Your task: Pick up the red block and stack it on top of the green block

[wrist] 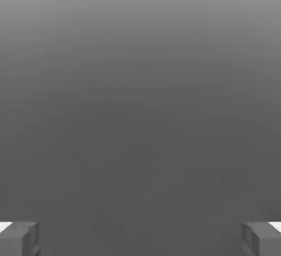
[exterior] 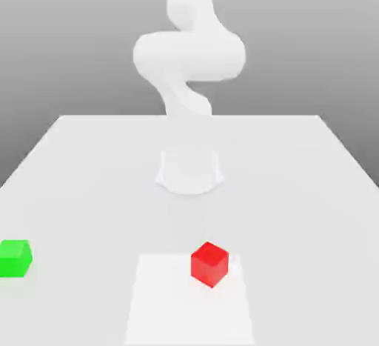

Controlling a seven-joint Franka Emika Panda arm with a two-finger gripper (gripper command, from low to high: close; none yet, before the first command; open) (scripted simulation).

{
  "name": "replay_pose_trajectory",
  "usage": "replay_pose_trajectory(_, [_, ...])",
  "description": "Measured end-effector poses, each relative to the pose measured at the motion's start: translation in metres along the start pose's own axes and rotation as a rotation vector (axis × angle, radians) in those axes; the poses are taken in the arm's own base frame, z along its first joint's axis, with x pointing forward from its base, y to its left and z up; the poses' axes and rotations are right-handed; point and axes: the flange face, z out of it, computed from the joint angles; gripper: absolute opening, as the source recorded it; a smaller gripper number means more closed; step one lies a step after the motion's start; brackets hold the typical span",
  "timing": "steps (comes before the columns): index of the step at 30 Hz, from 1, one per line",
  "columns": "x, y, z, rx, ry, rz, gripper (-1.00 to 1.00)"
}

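The red block [exterior: 209, 264], a small bright cube, rests on the white table near its front edge, a little toward the exterior view's right of centre. The green block [exterior: 15, 258], about the same size, sits on the table far off at the exterior view's left edge. The two cubes are well apart. In the hand view my gripper [wrist: 140, 239] is open, its grey fingertips [wrist: 19, 238] set wide apart with nothing between them, facing plain grey background.
The white arm [exterior: 189, 55] rises from its round base [exterior: 189, 170] at the middle of the table [exterior: 296, 189]. A slightly lighter square patch [exterior: 170, 307] marks the table surface under and in front of the red block.
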Motion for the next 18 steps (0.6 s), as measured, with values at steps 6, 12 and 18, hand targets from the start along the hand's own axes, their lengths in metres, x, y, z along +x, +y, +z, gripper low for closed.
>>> replay_pose_trajectory(6, [-0.054, 0.034, 0.144, -0.202, -0.104, 0.168, 0.0])
replay_pose_trajectory(12, [-0.126, 0.108, 0.255, -0.411, -0.201, 0.355, 0.0])
replay_pose_trajectory(18, [-0.222, 0.206, 0.325, -0.641, -0.297, 0.568, 0.0])
